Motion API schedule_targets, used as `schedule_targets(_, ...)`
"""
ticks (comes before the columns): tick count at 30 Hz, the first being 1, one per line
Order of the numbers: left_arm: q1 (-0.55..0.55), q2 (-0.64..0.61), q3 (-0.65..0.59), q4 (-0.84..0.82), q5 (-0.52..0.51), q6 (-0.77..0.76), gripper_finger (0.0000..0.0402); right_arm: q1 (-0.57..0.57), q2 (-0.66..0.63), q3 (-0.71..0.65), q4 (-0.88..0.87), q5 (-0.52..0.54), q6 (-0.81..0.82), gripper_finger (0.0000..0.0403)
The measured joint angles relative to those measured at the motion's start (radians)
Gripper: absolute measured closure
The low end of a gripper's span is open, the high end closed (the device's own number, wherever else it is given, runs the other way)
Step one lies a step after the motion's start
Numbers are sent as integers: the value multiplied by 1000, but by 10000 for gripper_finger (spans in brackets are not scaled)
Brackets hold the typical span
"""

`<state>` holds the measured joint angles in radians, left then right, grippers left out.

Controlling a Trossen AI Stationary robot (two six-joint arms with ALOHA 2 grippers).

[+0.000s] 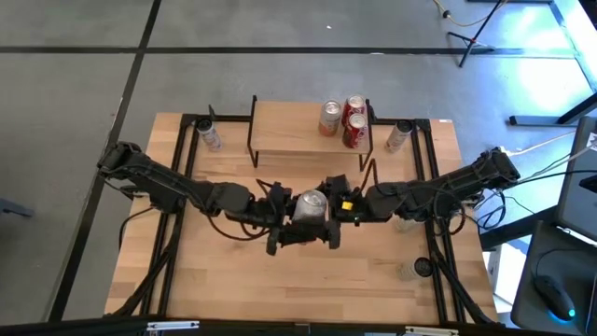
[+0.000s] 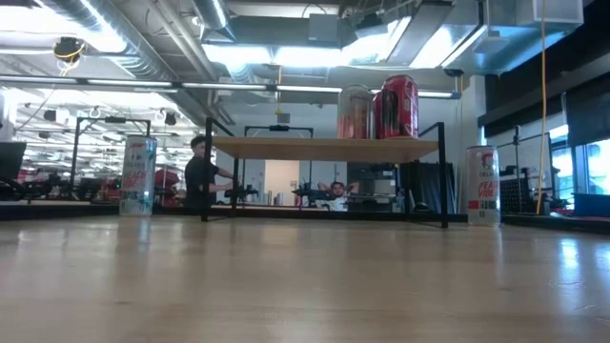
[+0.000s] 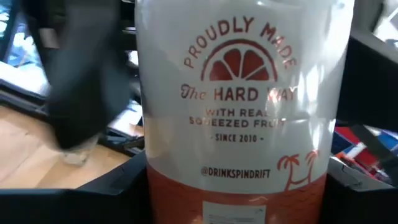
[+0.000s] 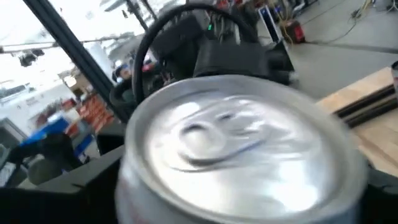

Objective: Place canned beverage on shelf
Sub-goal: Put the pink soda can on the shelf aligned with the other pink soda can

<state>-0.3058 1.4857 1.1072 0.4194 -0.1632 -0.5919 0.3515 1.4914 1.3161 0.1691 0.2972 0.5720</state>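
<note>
Left gripper [image 1: 297,221] jaws grasping Spindrift can [image 1: 311,205] mid-worktop; right gripper [image 1: 338,207] jaws released. Keep can upright toward shelf [image 1: 289,131].

3 cans [image 1: 342,120] on the shelf [image 1: 289,131], 1 can [image 1: 311,204] before it, between both pincers.

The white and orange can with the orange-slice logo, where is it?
In the high view, the white and orange can sits mid-table between the left gripper and right gripper, in front of the small wooden shelf.
</note>
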Motion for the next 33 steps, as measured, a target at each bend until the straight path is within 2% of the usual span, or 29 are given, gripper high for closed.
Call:
schedule_targets(7, 0, 0, 0, 2, -41, 37, 132, 0, -4, 0, -13, 27, -53, 127)
schedule_targets(8, 1, -1, 1, -6, -37, 38, 131, 1, -4, 0, -15, 27, -57, 131)
schedule_targets(13, 6, -3, 3, -47, -19, 19, 104, 0, -12, -1, -47, 23, -77, 131)
schedule_targets(17, 6, -24, 3, -121, -18, -7, 74, 1, -41, -2, -117, 25, -169, 131)
schedule_targets(22, -1, -123, 3, -354, 11, -23, 57, 36, -100, -1, -290, -9, -254, 131)
schedule_targets(26, -3, -193, 3, -540, -4, -76, 55, 73, -94, -9, -503, 87, -271, 131)
schedule_targets(30, -19, -223, 3, -629, -12, -131, 55, 74, -67, -107, -455, 138, -268, 131)
schedule_targets(33, -35, -221, 3, -640, -34, -145, 55, 70, -41, -218, -336, 204, -267, 131)
